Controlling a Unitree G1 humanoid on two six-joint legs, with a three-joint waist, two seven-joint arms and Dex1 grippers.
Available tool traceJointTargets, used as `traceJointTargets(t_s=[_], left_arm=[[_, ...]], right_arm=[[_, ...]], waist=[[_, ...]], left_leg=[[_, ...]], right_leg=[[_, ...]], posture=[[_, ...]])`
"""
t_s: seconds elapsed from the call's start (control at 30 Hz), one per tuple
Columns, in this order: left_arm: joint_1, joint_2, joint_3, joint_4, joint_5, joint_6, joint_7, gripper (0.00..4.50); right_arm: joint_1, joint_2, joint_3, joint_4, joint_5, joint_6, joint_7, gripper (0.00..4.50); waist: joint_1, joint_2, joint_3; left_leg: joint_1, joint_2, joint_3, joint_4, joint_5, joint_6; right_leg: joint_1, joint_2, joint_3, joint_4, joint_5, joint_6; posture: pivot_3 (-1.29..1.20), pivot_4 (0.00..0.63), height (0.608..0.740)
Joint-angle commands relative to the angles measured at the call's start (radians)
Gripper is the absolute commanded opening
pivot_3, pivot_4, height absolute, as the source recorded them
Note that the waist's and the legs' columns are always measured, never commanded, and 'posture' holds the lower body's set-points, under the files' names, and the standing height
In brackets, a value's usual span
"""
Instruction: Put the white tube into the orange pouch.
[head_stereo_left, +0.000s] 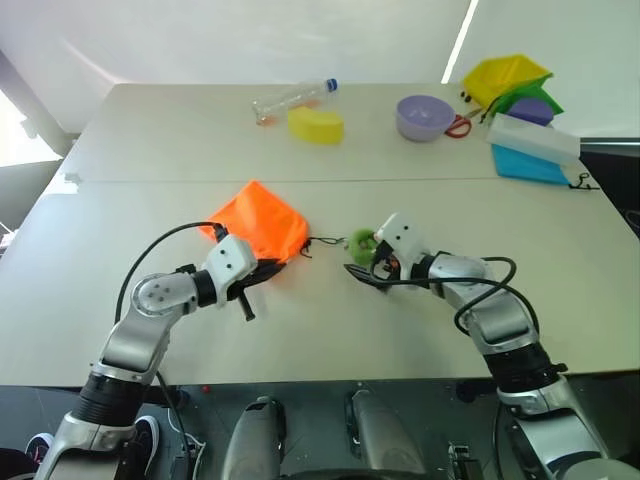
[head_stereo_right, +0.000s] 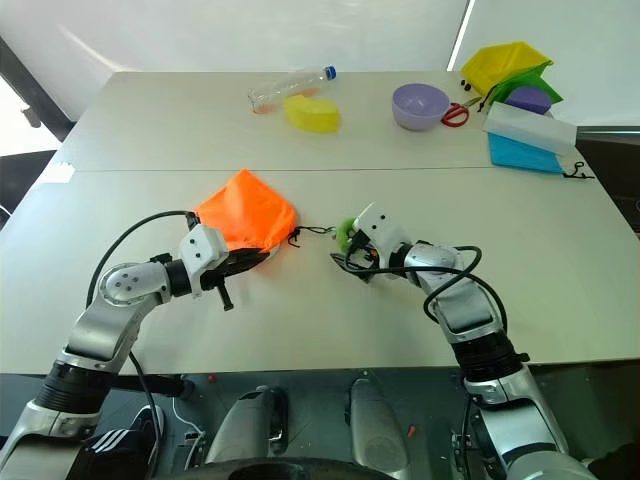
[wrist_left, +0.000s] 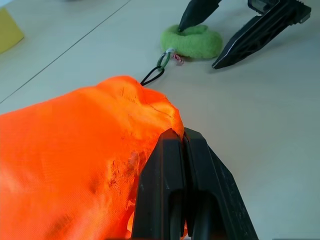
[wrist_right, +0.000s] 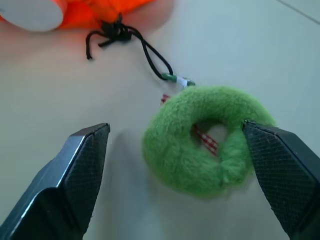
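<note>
The left hand is clenched on the near edge of the bright orange soft fabric pouch, its two black fingers pressed together with a fold of cloth pinched between them. The pouch lies flat on the pale table, and from its gathered corner a thin dark cord runs to a fuzzy green ring. The right hand stands over that ring with its fingers spread, one on either side; one tip seems to touch the ring's outer edge, but nothing is gripped.

The slim white tube already sits inside the pouch, though its round end is still in view. Judging from the gathered mouth and the hand at the ring, the work looks near its end, with perhaps only drawing the cord or letting go left.

Well apart at the far side lie a clear plastic bottle with a blue cap, a yellow sponge-like block, a lilac bowl, red scissors and a heap of coloured bags and boxes. None stands in the way.
</note>
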Motion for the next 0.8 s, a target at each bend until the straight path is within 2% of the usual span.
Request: traceJointTargets(t_s=[0.03, 0.2, 0.33, 0.53, 0.7, 0.8], left_arm=[[-0.004, 0.011, 0.015, -0.049, -0.014, 0.004, 0.000, 0.00], [0.006, 0.018, 0.021, -0.060, -0.018, 0.014, -0.003, 0.00], [0.016, 0.026, 0.036, -0.056, -0.036, 0.016, -0.015, 0.00], [0.055, 0.073, 0.083, -0.055, -0.099, -0.009, -0.093, 0.00], [0.050, 0.102, 0.102, -0.019, -0.120, -0.018, -0.139, 0.00], [0.039, 0.110, 0.094, -0.004, -0.131, -0.025, -0.172, 0.00]], right_arm=[[-0.016, 0.014, 0.005, 0.020, -0.027, -0.036, -0.030, 2.58], [-0.003, -0.012, 0.008, 0.021, -0.053, -0.068, -0.018, 0.02], [-0.005, -0.040, -0.044, -0.003, -0.021, -0.063, -0.003, 0.02], [0.025, -0.128, -0.171, -0.111, 0.116, -0.005, 0.097, 0.02], [0.078, -0.207, -0.189, -0.183, 0.180, 0.031, 0.181, 0.02], [0.087, -0.208, -0.183, -0.207, 0.195, 0.042, 0.176, 0.02]], waist=[[0.000, 0.000, 0.000], [0.001, 0.000, 0.000], [0.003, 0.000, 0.000], [0.003, 0.000, 0.000], [0.003, 0.000, 0.000], [0.000, 0.000, 0.000]], left_leg=[[0.000, 0.000, 0.000, 0.000, 0.000, 0.000], [0.000, 0.000, 0.000, 0.000, 0.000, 0.000], [0.000, 0.000, 0.000, 0.000, 0.000, 0.000], [0.000, 0.000, 0.000, 0.000, 0.000, 0.000], [0.000, 0.000, 0.000, -0.001, 0.000, 0.000], [0.000, 0.000, 0.000, -0.001, 0.000, 0.000]], right_leg=[[0.000, 0.000, 0.000, 0.000, 0.000, 0.000], [0.000, 0.000, 0.000, 0.000, 0.000, 0.000], [0.000, 0.000, 0.000, 0.000, 0.000, 0.000], [0.000, 0.000, 0.000, 0.000, 0.000, 0.000], [0.000, 0.000, 0.000, 0.000, 0.000, 0.000], [0.000, 0.000, 0.000, 0.000, 0.000, 0.000]], posture=[[0.00, 0.150, 0.740], [0.00, 0.150, 0.740], [0.00, 0.150, 0.740], [0.00, 0.150, 0.740], [0.00, 0.150, 0.740], [0.00, 0.150, 0.740]])
